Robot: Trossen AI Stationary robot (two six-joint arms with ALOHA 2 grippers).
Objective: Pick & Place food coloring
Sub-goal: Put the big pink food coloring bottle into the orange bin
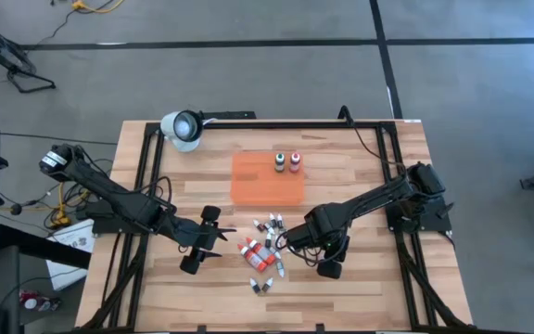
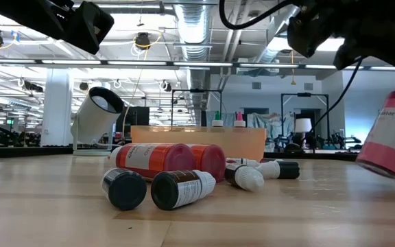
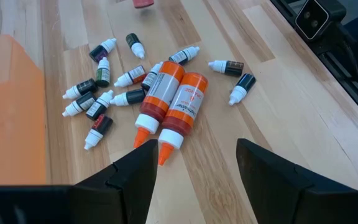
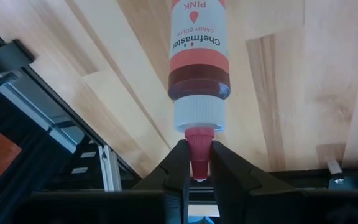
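The food coloring lies as a loose pile (image 1: 265, 252) on the wooden table in front of the orange tray (image 1: 267, 186): two larger orange-red bottles (image 3: 173, 102) on their sides among several small vials (image 3: 98, 93). Two more bottles (image 1: 287, 162) stand upright on the tray's far edge. My right gripper (image 4: 197, 158), just right of the pile, is shut on a pink bottle (image 2: 393, 130). My left gripper (image 3: 194, 155) hovers open at the pile's left, above the table, with nothing between its fingers. My right gripper pinches the pink bottle's red nozzle tip (image 4: 197, 140), just beyond the white cap, between its two fingers. The fingers slant down from above. The bottle hangs below them, base down and tilted, and looks clear of the table in the low view.
A white round lamp-like device (image 1: 184, 128) stands at the table's far left, behind the tray. Black frame rails (image 1: 392, 158) run along the table's edges. Bare wood lies near the front edge (image 1: 276, 306).
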